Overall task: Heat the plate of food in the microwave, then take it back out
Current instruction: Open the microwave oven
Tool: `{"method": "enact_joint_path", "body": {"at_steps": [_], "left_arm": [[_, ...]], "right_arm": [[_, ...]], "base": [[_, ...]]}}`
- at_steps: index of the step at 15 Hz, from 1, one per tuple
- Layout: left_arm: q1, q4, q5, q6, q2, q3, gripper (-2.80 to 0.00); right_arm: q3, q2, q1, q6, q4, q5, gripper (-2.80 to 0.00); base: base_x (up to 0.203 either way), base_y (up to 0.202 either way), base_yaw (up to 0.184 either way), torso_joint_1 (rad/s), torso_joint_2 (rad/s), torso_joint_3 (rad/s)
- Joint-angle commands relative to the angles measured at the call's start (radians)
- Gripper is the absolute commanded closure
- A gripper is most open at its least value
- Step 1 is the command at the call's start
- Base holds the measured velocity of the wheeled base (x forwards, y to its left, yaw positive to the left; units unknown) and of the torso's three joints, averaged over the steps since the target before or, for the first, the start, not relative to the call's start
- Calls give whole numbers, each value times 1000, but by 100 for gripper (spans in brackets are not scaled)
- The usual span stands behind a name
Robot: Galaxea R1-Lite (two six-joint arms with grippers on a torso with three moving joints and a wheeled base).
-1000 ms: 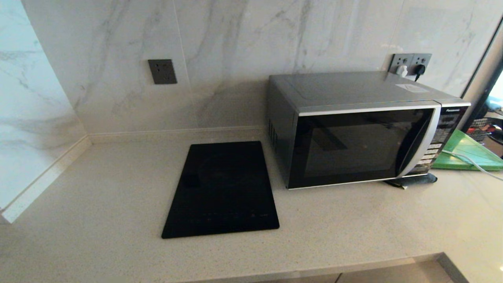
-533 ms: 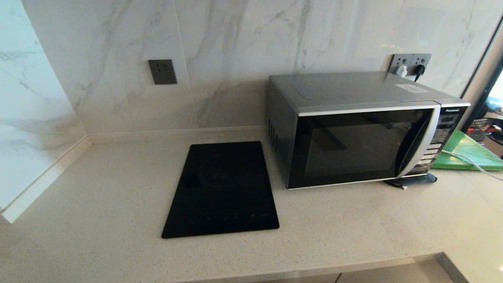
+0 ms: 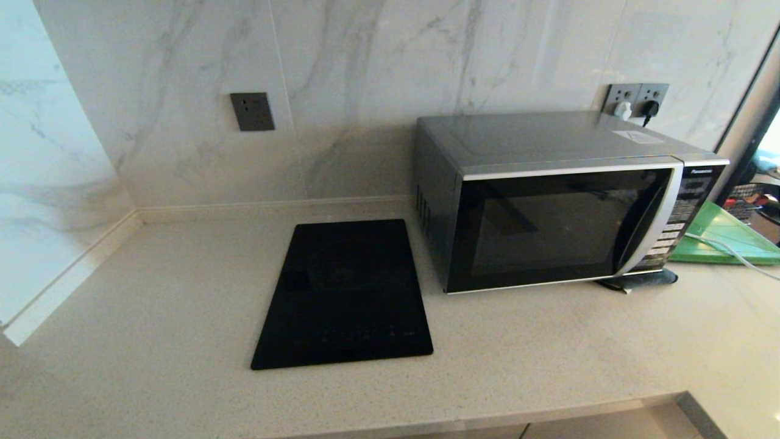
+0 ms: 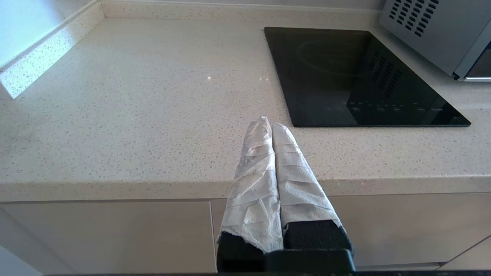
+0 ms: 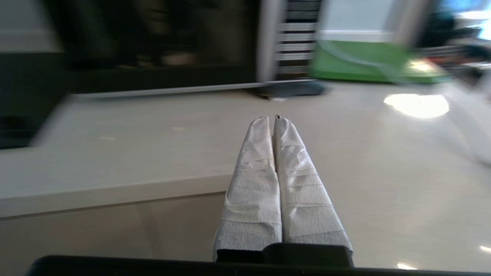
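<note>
The silver-grey microwave (image 3: 560, 201) stands at the back right of the counter, its dark glass door closed, with the curved silver handle (image 3: 655, 219) beside the button panel (image 3: 679, 219). The plate of food is out of view. Neither arm shows in the head view. My left gripper (image 4: 270, 122) hangs shut and empty, low before the counter's front edge, near the cooktop. My right gripper (image 5: 271, 118) is shut and empty, off the counter's front edge in front of the microwave (image 5: 153, 42) door.
A flat black glass cooktop (image 3: 347, 292) lies left of the microwave. A green board (image 3: 725, 238) with a white cable across it lies right of the microwave. A dark pad (image 3: 640, 280) sticks out under its front right corner. Wall sockets (image 3: 637, 97) sit behind it.
Nothing has moved in the head view.
</note>
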Motion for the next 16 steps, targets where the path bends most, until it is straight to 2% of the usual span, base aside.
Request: {"method": "enact_joint_path", "body": {"at_steps": [1, 2, 3, 5, 16], "left_arm": [[1, 0, 0, -1, 2, 0, 0], [1, 0, 0, -1, 2, 0, 0], [1, 0, 0, -1, 2, 0, 0], [1, 0, 0, -1, 2, 0, 0], [1, 0, 0, -1, 2, 0, 0]], "right_arm": [[48, -7, 0, 43, -9, 87, 0], [71, -7, 0, 46, 17, 124, 0], [67, -7, 0, 54, 73, 137, 0], [60, -7, 0, 63, 90, 140, 0], [63, -7, 0, 82, 82, 136, 0]], "base": [[0, 0, 0, 0, 0, 0], [0, 0, 0, 0, 0, 0], [0, 0, 0, 0, 0, 0], [0, 0, 0, 0, 0, 0], [0, 0, 0, 0, 0, 0]]}}
